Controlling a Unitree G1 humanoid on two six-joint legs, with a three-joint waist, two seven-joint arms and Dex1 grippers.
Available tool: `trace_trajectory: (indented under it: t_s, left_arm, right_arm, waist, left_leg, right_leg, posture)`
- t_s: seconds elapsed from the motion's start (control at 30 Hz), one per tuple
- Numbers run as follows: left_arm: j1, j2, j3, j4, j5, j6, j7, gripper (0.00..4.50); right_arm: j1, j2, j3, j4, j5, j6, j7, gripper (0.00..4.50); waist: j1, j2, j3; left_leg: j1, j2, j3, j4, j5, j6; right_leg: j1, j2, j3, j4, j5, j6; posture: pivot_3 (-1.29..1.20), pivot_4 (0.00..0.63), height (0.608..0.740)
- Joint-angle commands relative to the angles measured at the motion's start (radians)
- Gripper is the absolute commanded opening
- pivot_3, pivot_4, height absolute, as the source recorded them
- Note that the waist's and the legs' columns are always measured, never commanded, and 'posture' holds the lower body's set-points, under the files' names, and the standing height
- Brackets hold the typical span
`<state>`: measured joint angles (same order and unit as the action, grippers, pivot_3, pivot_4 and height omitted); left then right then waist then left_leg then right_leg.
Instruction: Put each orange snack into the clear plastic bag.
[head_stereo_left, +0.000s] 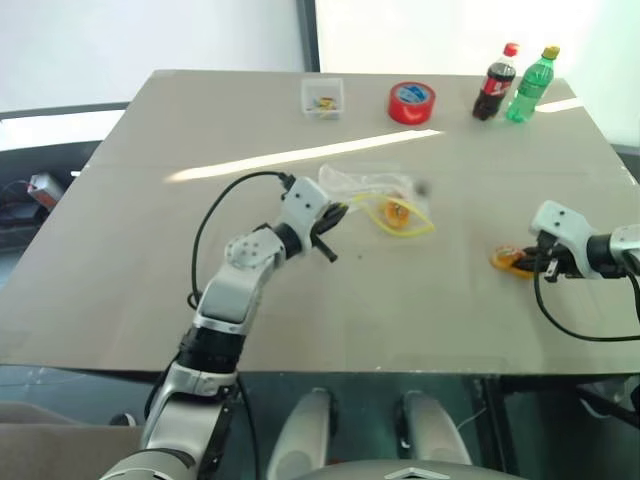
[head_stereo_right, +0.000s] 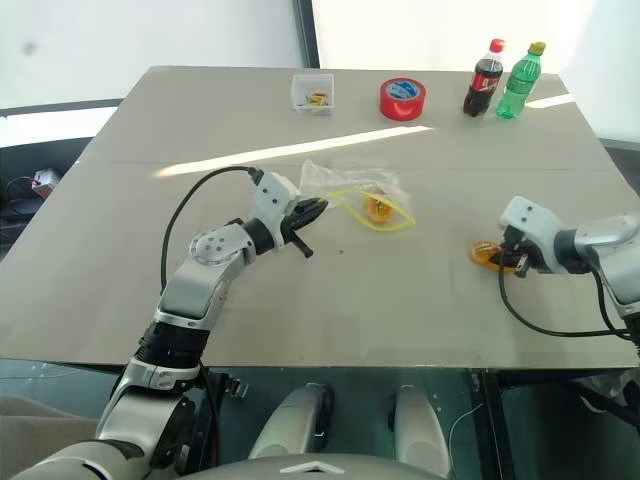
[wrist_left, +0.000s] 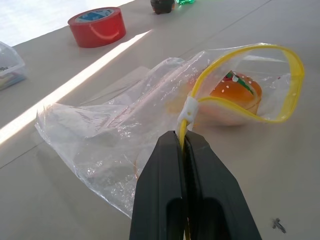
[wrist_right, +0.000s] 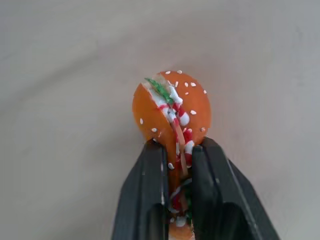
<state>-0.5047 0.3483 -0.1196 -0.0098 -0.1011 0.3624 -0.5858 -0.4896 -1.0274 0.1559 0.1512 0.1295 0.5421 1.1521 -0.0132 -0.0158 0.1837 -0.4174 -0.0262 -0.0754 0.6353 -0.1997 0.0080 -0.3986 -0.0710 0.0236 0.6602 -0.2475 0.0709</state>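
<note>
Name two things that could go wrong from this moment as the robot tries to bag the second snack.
1. The right end effector pinches the orange snack near one end, so it might pivot or slip out during the carry.
2. The left end effector holds the clear plastic bag only by its yellow strip, and another snack already sits at the mouth; the opening may sag or block entry.

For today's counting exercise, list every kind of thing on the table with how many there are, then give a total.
Orange snacks: 2
Plastic bag: 1
Tape roll: 1
Bottles: 2
Clear box: 1
Total: 7
</note>
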Motion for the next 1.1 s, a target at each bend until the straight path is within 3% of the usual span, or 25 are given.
trace_trajectory:
  t_s: [0.03, 0.23, 0.4, 0.7, 1.1]
  left_arm:
    - [0.002, 0.001, 0.012, -0.046, -0.006, -0.013, 0.006, 0.0]
    - [0.0, -0.015, -0.003, -0.055, -0.007, -0.006, 0.006, 0.0]
    - [-0.001, -0.028, -0.011, -0.072, -0.008, 0.009, 0.006, 0.0]
    - [0.006, -0.035, -0.013, -0.11, -0.017, 0.033, -0.002, 0.0]
    - [0.016, -0.031, -0.022, -0.133, -0.029, 0.043, -0.018, 0.0]
  right_arm:
    - [-0.047, 0.006, -0.039, -0.065, 0.004, 0.019, -0.019, 0.06]
    - [-0.142, 0.193, -0.049, -0.33, 0.132, 0.166, -0.099, 0.06]
    - [-0.22, 0.375, 0.012, -0.402, 0.14, 0.237, -0.217, 0.06]
    - [-0.323, 0.54, 0.126, -0.195, -0.002, 0.152, -0.365, 0.06]
    - [-0.357, 0.604, 0.182, 0.048, -0.222, -0.13, -0.509, 0.06]
  waist:
    - [-0.001, 0.0, 0.0]
    - [-0.007, 0.0, 0.0]
    - [0.003, 0.0, 0.0]
    - [-0.001, 0.0, 0.0]
    - [-0.002, 0.0, 0.0]
  left_leg:
    - [0.0, 0.0, 0.0, 0.0, 0.0, 0.0]
    - [0.001, 0.001, -0.002, 0.0, 0.0, 0.0]
    - [0.0, 0.0, -0.006, 0.0, 0.0, 0.0]
    - [0.0, -0.003, -0.009, 0.0, 0.0, 0.0]
    - [0.0, -0.003, -0.008, 0.0, 0.0, 0.0]
  right_leg:
    - [0.0, 0.0, 0.0, 0.0, 0.0, 0.0]
    - [0.0, 0.001, 0.001, 0.001, 0.0, 0.0]
    - [0.001, 0.0, -0.002, 0.001, 0.0, 0.0]
    - [0.0, -0.001, -0.003, 0.001, 0.0, 0.0]
    - [0.0, -0.001, -0.002, 0.001, 0.0, 0.0]
  posture:
    - [0.0, 0.15, 0.74]
    - [0.0, 0.15, 0.74]
    - [0.0, 0.15, 0.74]
    - [0.0, 0.15, 0.74]
    - [0.0, 0.15, 0.74]
